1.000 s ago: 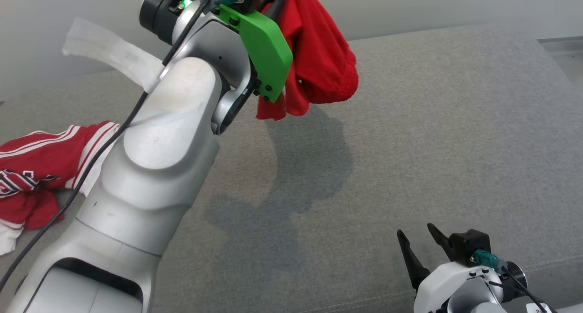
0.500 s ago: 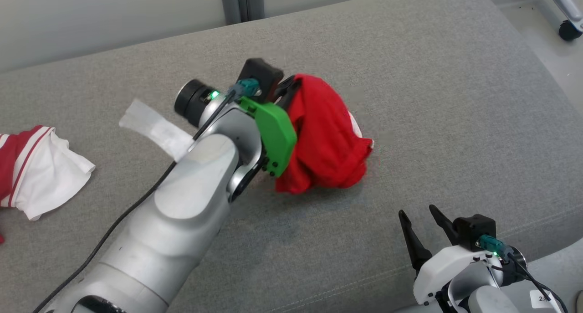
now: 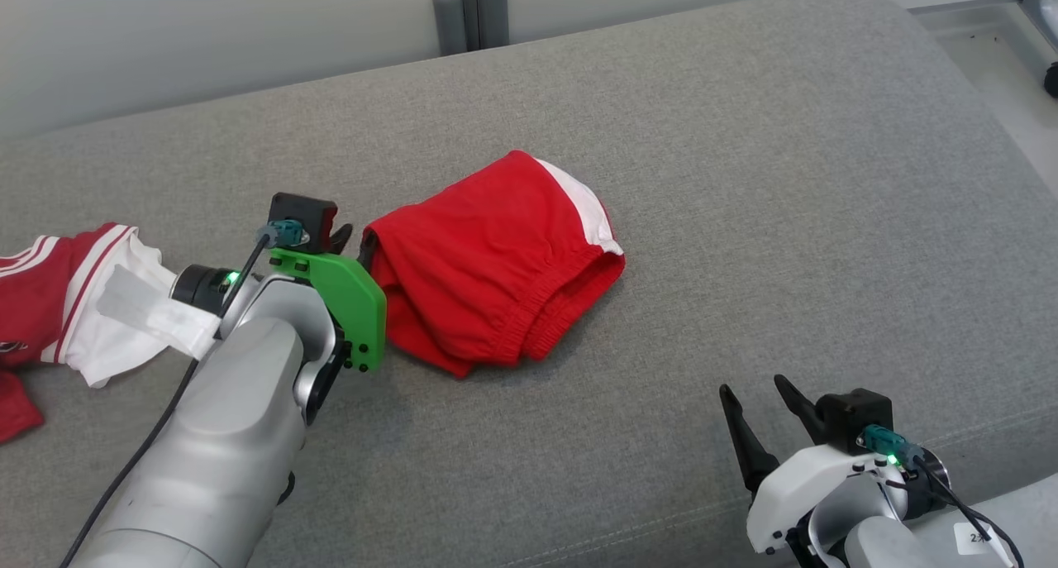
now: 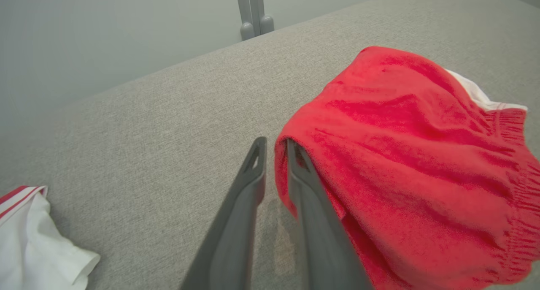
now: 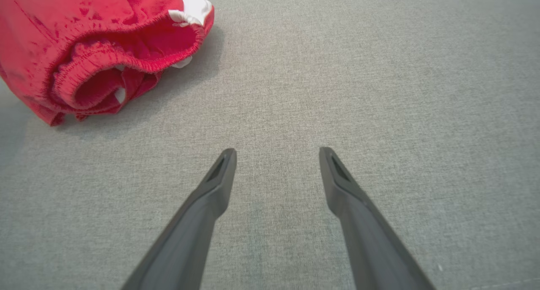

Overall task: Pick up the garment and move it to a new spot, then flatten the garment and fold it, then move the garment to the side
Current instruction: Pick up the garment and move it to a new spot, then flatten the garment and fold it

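Note:
The garment (image 3: 496,262), red shorts with a white side panel, lies crumpled on the grey cushion (image 3: 785,179). My left gripper (image 3: 354,237) is at its left edge. In the left wrist view the left gripper (image 4: 274,142) has its jaws a narrow gap apart. The garment (image 4: 400,155) drapes over the right finger, and the left finger stands just clear of the cloth. My right gripper (image 3: 754,390) hovers open near the front edge with nothing between its fingers. From the right wrist, the right gripper (image 5: 276,153) sits over bare cushion, the garment (image 5: 84,49) to its upper left.
A red and white striped jersey (image 3: 50,303) lies bunched at the cushion's left end, also in the left wrist view (image 4: 33,239). Grey posts (image 3: 471,10) stand behind the back edge. Floor (image 3: 1008,72) lies past the cushion's right end.
The left arm has come down from the air and laid the red garment on the cushion. Its jaws have parted slightly. The head camera has shifted; the right gripper stays open.

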Motion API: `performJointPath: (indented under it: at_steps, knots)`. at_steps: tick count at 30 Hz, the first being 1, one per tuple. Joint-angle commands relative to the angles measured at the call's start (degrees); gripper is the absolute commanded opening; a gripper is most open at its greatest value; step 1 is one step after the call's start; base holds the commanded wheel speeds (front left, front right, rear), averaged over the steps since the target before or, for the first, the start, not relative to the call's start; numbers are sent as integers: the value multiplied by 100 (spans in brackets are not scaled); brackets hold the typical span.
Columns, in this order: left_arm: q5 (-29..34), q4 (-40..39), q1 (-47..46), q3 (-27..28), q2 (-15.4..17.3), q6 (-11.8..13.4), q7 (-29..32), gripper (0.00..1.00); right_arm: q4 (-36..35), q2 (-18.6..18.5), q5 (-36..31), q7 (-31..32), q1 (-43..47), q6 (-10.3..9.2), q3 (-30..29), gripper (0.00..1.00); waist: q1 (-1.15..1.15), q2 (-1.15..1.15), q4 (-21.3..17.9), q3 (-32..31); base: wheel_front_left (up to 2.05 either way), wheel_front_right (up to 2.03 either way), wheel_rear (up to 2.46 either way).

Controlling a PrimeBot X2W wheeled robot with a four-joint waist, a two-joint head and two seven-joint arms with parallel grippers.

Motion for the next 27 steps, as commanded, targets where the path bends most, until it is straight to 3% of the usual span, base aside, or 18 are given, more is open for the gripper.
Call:
performJointPath:
  at_steps: [1, 4, 7, 10, 16, 21, 27]
  knots:
    - [-39, 107, 98, 26, 22, 42, 14, 100, 16, -11, -22, 1, -34, -2, 9, 100, 0, 0, 50, -86, 0, 0, 0]
    - [-96, 352, 31, 68, 55, 145, 145, 100, 36, -11, -45, 32, 9, -2, 21, 100, 0, 0, 91, -163, 0, 0, 0]
    - [-109, 636, -110, -26, 30, 220, 755, 100, 37, -9, -42, 50, 41, -2, 19, 100, 0, 0, 122, -222, 0, 0, 0]
    - [-70, 665, -260, -148, -34, 90, 1206, 100, 46, -11, -34, 52, 78, -2, 15, 100, 0, 0, 125, -304, 0, 0, 0]
    - [-118, 224, -466, -296, -340, -96, 1445, 100, 65, -11, -33, 60, 164, -2, 47, 100, 0, 0, 24, -395, 0, 0, 0]
    - [-72, -266, -526, -518, -546, -155, 1474, 100, 46, -10, -34, 67, 130, -2, 159, 100, 0, 0, -278, -339, 0, 0, 0]
    - [-57, -486, -382, -751, -640, -24, 1666, 100, -17, -11, -15, 63, 45, -2, 246, 100, 0, 0, -918, -97, 0, 0, 0]
